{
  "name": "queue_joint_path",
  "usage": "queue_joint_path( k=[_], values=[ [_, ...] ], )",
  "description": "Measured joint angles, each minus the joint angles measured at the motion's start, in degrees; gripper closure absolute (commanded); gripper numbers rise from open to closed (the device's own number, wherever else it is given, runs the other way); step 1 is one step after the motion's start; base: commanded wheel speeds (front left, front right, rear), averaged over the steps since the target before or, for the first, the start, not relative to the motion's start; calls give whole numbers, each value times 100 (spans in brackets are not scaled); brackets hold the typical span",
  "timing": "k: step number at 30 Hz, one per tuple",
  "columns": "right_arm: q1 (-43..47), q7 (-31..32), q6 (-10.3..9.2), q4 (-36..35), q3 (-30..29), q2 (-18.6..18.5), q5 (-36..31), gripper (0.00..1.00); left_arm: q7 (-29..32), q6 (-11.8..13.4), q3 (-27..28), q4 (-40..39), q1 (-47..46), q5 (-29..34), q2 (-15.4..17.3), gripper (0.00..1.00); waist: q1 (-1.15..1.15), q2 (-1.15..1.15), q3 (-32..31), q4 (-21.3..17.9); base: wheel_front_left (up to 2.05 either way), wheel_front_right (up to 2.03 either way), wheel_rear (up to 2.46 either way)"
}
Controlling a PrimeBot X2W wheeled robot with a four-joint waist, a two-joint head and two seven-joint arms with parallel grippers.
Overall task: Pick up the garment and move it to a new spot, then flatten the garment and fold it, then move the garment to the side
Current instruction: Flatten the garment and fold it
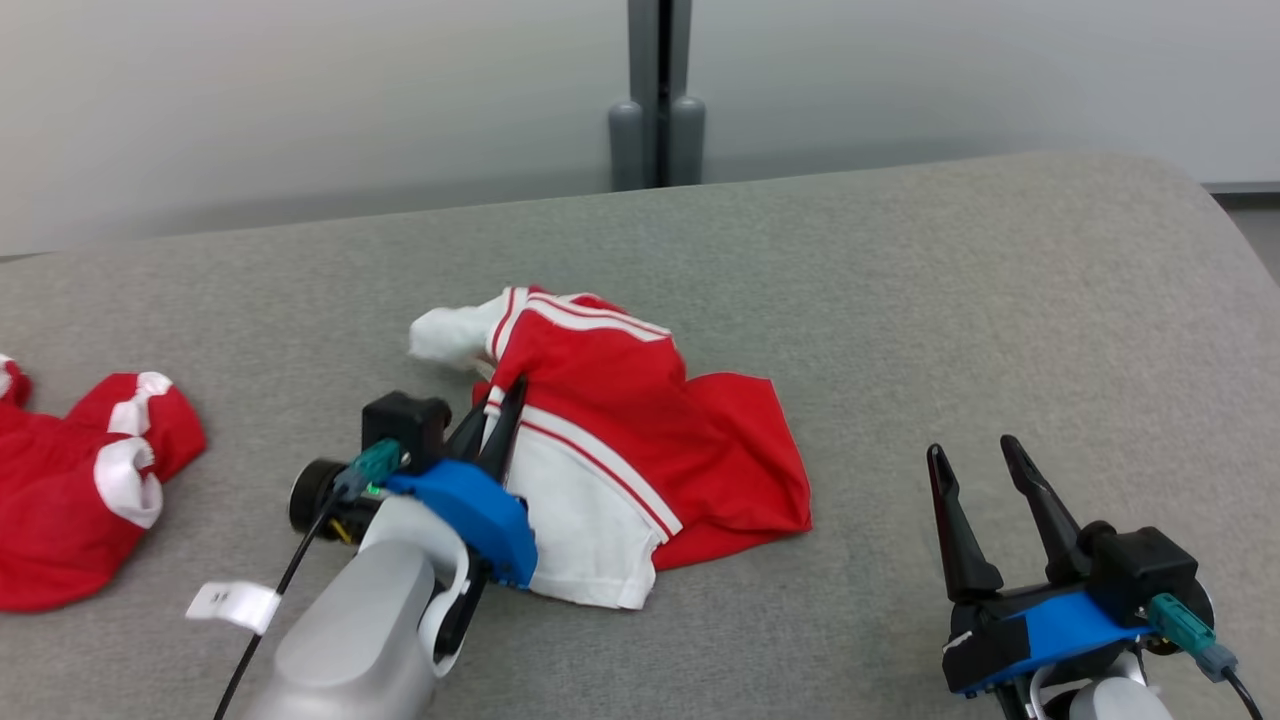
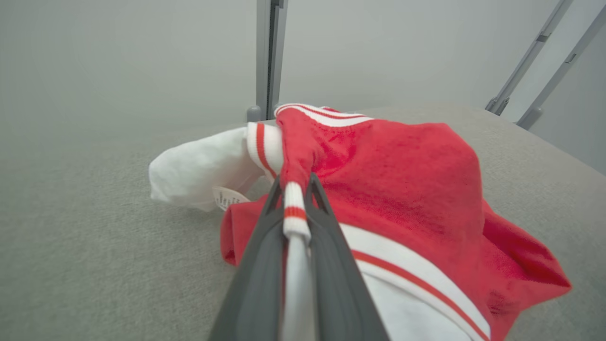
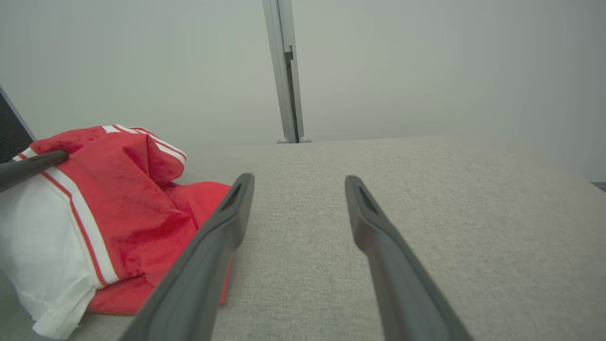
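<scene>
A crumpled red and white garment (image 1: 620,440) lies in the middle of the grey padded table (image 1: 900,300). My left gripper (image 1: 503,398) is at its left edge, shut on a striped fold of the garment (image 2: 402,189). In the left wrist view the white and red trim runs between the two fingers (image 2: 255,284) of the left gripper (image 2: 294,187). My right gripper (image 1: 970,450) rests low at the right, apart from the cloth, open with nothing between its fingers. In the right wrist view the garment (image 3: 109,208) lies to the left of the right gripper (image 3: 298,179).
A second red and white garment (image 1: 80,480) lies bunched at the table's left edge. A grey post (image 1: 658,95) stands behind the table against a pale wall. The table's right end curves away.
</scene>
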Motion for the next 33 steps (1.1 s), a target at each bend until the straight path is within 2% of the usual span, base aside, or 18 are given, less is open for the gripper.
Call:
queue_joint_path(
  k=[10,17,18,19,25,33],
  values=[
    [203,92,0,-51,-51,1,1,0,-24,545,570,-1348,1588,-99,612,100,0,0,-244,464,0,0,0],
    [212,135,0,-90,-68,-1,1,0,-25,934,825,-2104,2738,-308,730,100,0,0,-216,620,0,0,0],
    [214,142,0,-88,-53,1,1,0,-24,966,838,-2164,2836,-322,743,91,0,0,-220,630,0,0,0],
    [217,143,0,-83,-54,1,1,0,-24,1017,857,-2252,2902,-322,749,2,0,0,-230,644,0,0,0],
    [275,159,0,-58,-43,0,1,0,-24,1252,1370,-3149,2995,45,740,0,0,0,-332,696,0,0,0],
    [313,183,0,-57,-74,1,0,0,-31,1284,2381,-4256,3238,779,559,0,0,0,-450,694,0,0,0]
  ],
)
